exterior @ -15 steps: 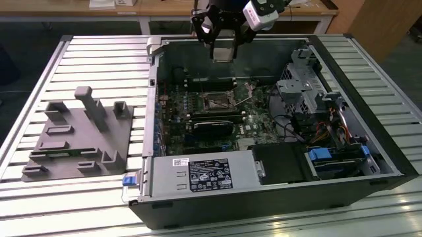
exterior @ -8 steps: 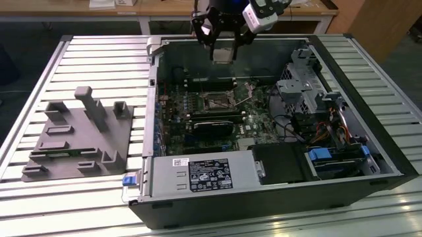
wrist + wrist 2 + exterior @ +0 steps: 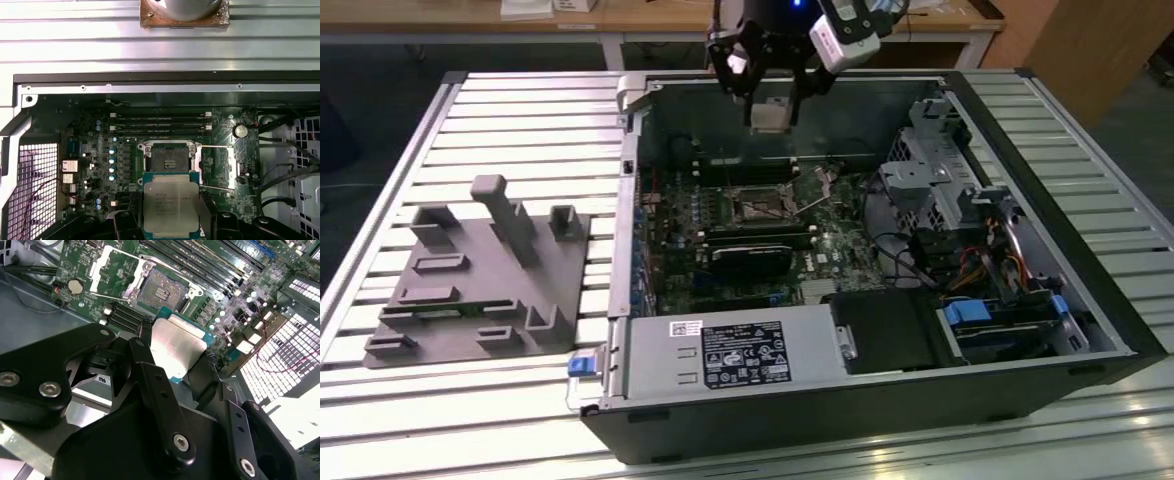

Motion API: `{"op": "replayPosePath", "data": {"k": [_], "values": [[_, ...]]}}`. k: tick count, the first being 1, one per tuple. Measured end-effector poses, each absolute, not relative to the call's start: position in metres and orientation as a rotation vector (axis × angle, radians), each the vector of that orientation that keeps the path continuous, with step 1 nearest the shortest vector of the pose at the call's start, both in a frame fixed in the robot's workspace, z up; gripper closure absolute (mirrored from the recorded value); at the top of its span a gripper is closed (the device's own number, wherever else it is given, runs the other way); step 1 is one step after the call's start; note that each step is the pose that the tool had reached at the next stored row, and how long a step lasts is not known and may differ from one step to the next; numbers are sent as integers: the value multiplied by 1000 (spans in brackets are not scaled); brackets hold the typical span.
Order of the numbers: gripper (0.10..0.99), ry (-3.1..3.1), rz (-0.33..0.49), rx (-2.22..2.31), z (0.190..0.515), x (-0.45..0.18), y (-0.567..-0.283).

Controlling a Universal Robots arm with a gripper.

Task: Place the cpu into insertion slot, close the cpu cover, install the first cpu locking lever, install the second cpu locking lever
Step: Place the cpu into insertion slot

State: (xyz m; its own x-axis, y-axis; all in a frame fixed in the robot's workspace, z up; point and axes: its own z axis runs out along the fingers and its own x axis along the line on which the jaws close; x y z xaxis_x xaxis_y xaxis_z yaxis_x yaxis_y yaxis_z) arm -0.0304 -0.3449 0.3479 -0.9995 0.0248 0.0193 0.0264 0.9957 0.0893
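Observation:
My gripper [image 3: 771, 98] hangs above the far side of the open computer case, shut on the cpu [image 3: 771, 116]. In both wrist views the cpu [image 3: 176, 346] [image 3: 170, 202] is a silver-topped square chip with a green edge, clamped between the black fingers [image 3: 150, 371]. The insertion slot [image 3: 169, 161] [image 3: 164, 289] [image 3: 761, 203] lies bare on the motherboard below, its dark centre exposed. The cpu cover [image 3: 109, 271] [image 3: 218, 167] is swung open beside the slot. A thin locking lever [image 3: 216, 188] stands out free next to it.
The case [image 3: 1014, 380] lies on a slatted metal table [image 3: 520, 110]. A grey fixture block [image 3: 474, 280] sits at the exterior view's left. Memory slots [image 3: 160, 124], a coin battery [image 3: 241, 131], a black card [image 3: 754, 255], cables and a drive cage [image 3: 947, 180] surround the socket.

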Motion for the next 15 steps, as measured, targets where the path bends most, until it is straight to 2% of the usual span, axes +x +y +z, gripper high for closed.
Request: {"op": "replayPosePath", "data": {"k": [15], "values": [[549,-3120,-140,-40,336,-30,-345]]}}
